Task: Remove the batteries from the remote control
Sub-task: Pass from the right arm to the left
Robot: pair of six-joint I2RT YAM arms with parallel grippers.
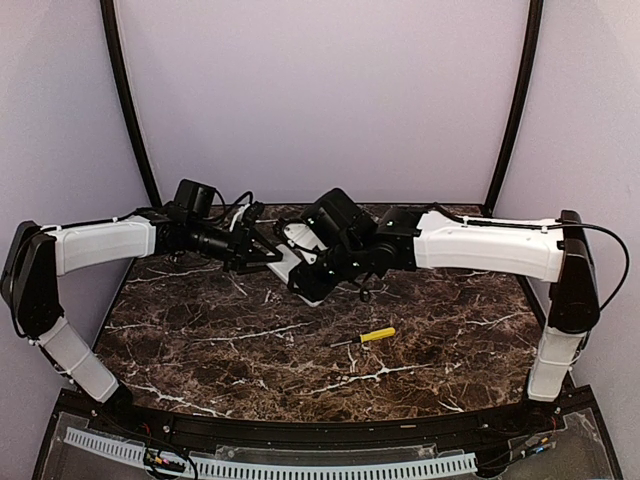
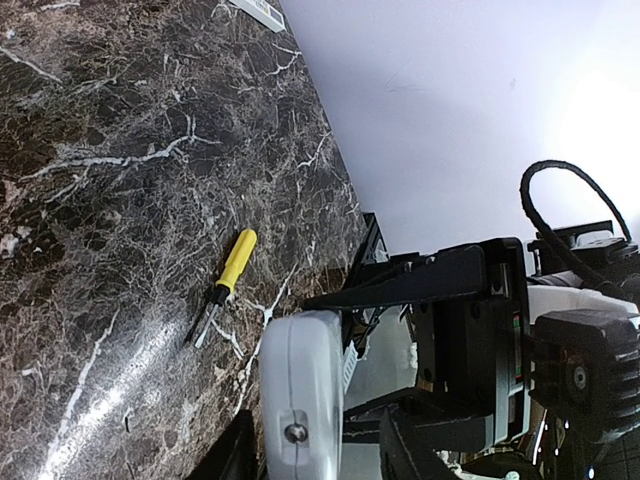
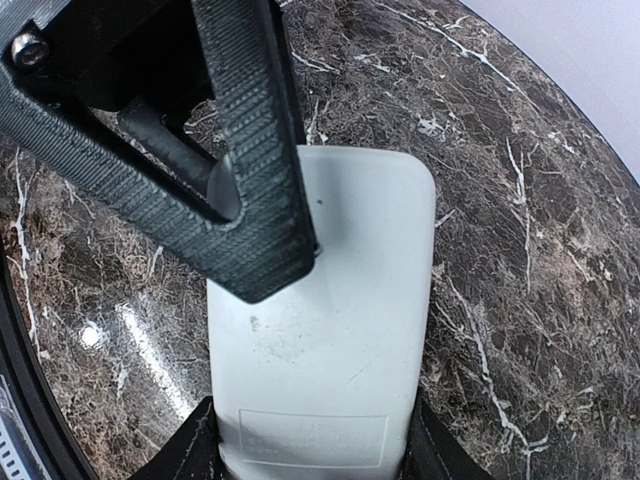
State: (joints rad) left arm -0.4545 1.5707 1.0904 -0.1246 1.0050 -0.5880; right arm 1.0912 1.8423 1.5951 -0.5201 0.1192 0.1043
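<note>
Both arms meet over the back middle of the table at a white remote control (image 1: 303,262). My right gripper (image 3: 310,445) is shut on its two long sides; the remote's plain back (image 3: 330,330) fills that view. My left gripper (image 2: 320,455) straddles the remote's thin edge (image 2: 300,390). Its left finger lies against the casing, and a gap shows at the other finger. One of its ribbed black fingers (image 3: 250,190) reaches across the remote's back. In the top view the left gripper (image 1: 262,256) is at the remote's left end and the right gripper (image 1: 325,275) at its right. The batteries are hidden.
A yellow-handled screwdriver (image 1: 375,335) lies on the dark marble table (image 1: 220,340) in front of the arms, also seen in the left wrist view (image 2: 235,262). A flat white piece (image 2: 255,8) lies near the wall. Purple walls enclose the back and sides.
</note>
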